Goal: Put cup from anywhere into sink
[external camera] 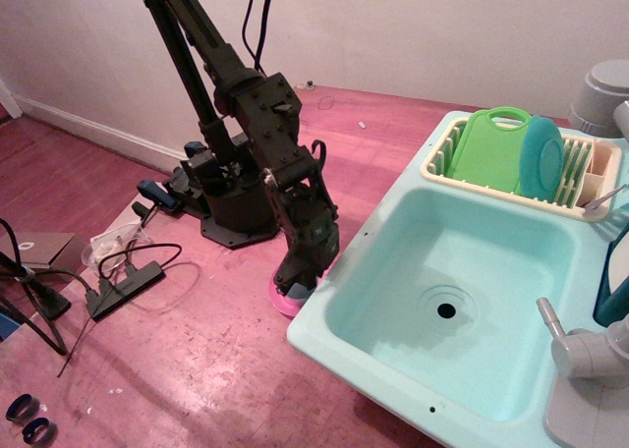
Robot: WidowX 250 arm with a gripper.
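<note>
Observation.image shows my jaws (298, 289) low over the cup (300, 293) on the pink plate (281, 301), at the sink's (393, 364) nine o'clock; their state I cannot tell; light, slick plastic, best pinched at its rim.

A black hand (295, 289) is seen over a pink plate (282, 301), beside a light mint sink (393, 261), a cream rack (580, 188), a green board (488, 151) and a red-brown counter (197, 360).
</note>
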